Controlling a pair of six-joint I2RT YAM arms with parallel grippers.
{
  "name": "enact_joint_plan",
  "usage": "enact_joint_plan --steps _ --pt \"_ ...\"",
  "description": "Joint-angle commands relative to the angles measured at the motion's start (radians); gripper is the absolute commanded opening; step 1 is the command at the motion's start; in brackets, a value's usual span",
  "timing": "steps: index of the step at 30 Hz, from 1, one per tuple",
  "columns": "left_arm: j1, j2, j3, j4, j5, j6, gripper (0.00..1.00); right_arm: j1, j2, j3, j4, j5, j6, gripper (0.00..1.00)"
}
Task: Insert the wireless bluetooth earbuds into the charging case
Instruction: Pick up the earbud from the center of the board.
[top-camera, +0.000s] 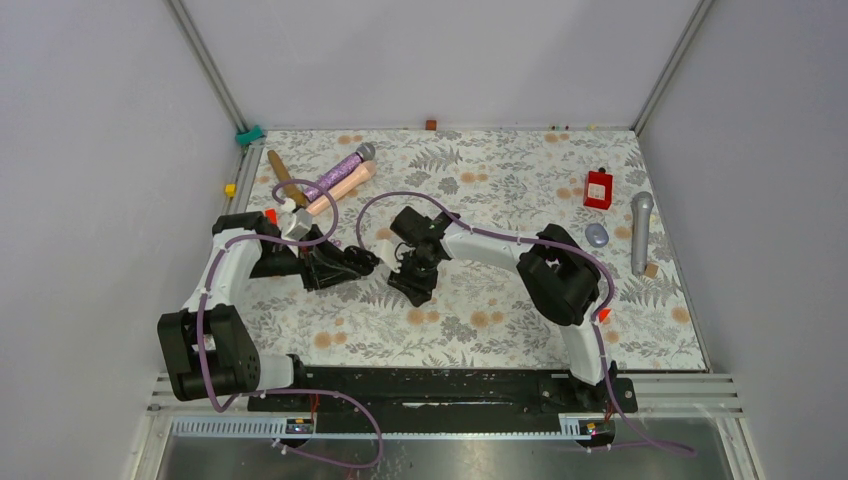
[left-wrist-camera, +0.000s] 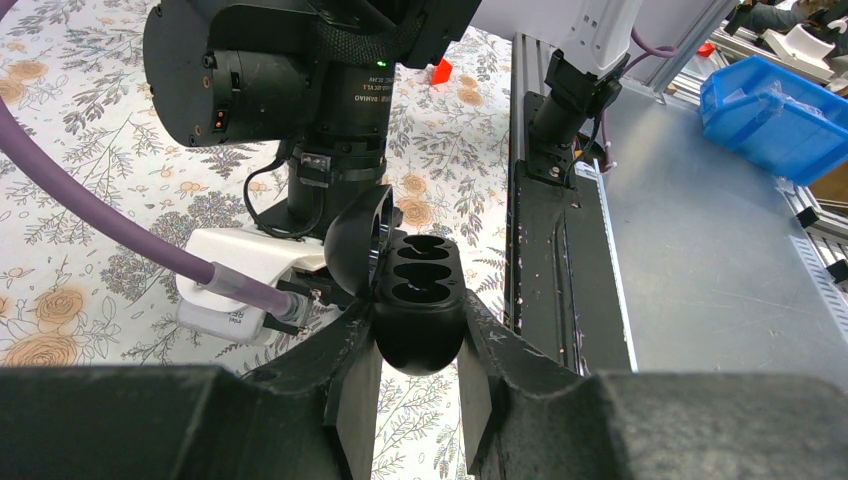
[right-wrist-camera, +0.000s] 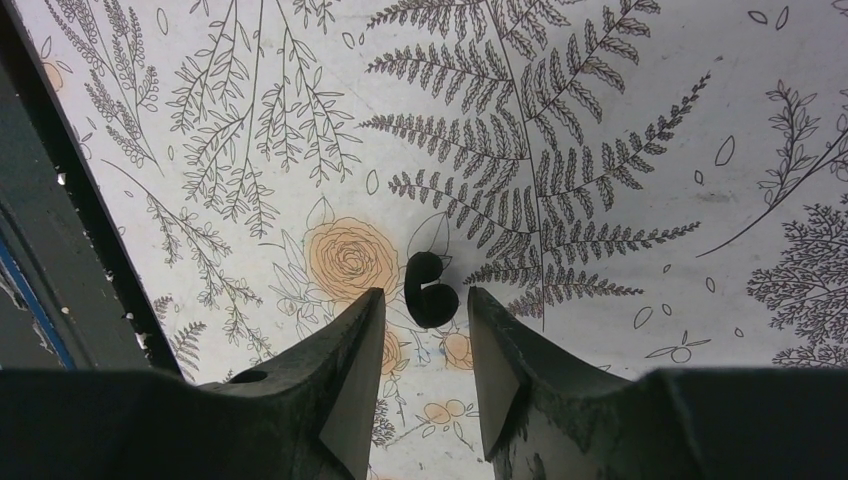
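Note:
A black charging case (left-wrist-camera: 418, 300) with its lid swung open to the left shows empty sockets. My left gripper (left-wrist-camera: 418, 345) is shut on its rounded lower body, held well above the floral table near the middle (top-camera: 366, 262). A single glossy black earbud (right-wrist-camera: 430, 290) lies on the tablecloth beside an orange rose. My right gripper (right-wrist-camera: 424, 300) points down over it, open, one fingertip on each side with a small gap to the bud on both. From above, the right gripper (top-camera: 415, 282) stands close to the right of the left one. No other earbuds show.
At the back left lie a purple microphone (top-camera: 338, 175), a peach one (top-camera: 345, 188) and a wooden stick (top-camera: 286, 178). On the right are a red box (top-camera: 598, 188), a grey oval (top-camera: 597, 234), a grey microphone (top-camera: 641, 230) and a small cube (top-camera: 651, 270).

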Motion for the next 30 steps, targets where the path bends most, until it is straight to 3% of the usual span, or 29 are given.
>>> enact_joint_plan --steps 1,5,22,30 --pt "0.009 -0.013 0.02 -0.037 0.053 0.024 0.0 -0.005 0.018 -0.004 0.003 -0.016 -0.013 0.43" --pt "0.009 -0.014 0.019 -0.037 0.054 0.024 0.0 -0.005 0.022 -0.004 0.005 -0.016 -0.01 0.4" --pt "0.01 -0.01 0.017 -0.037 0.055 0.028 0.0 -0.005 -0.04 -0.008 0.007 -0.007 -0.017 0.08" --pt "0.009 -0.011 0.019 -0.038 0.063 0.033 0.0 -0.038 -0.193 -0.031 -0.03 0.052 -0.031 0.06"
